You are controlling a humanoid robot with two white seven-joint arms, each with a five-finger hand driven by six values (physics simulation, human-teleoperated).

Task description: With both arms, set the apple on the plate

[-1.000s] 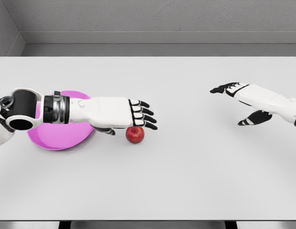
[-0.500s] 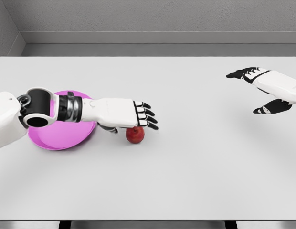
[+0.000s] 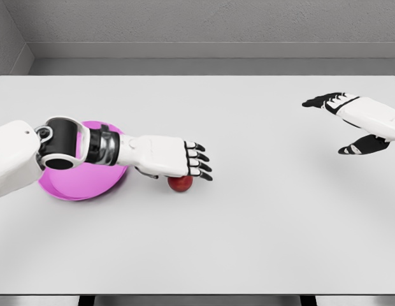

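Left hand (image 3: 172, 158) is hovering flat over the apple (image 3: 180, 183), fingers extended, not gripping; the pink plate (image 3: 79, 185) is lying beside it.

Right hand (image 3: 350, 118) is hanging spread, holding nothing.

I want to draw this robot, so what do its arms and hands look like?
Both arms are smooth white shells. The left arm has a round black joint ringed in white and a black-and-silver banded cuff at the wrist. The left hand is white with black fingertips and black gaps between finger segments. The right hand is white too, with black fingers.
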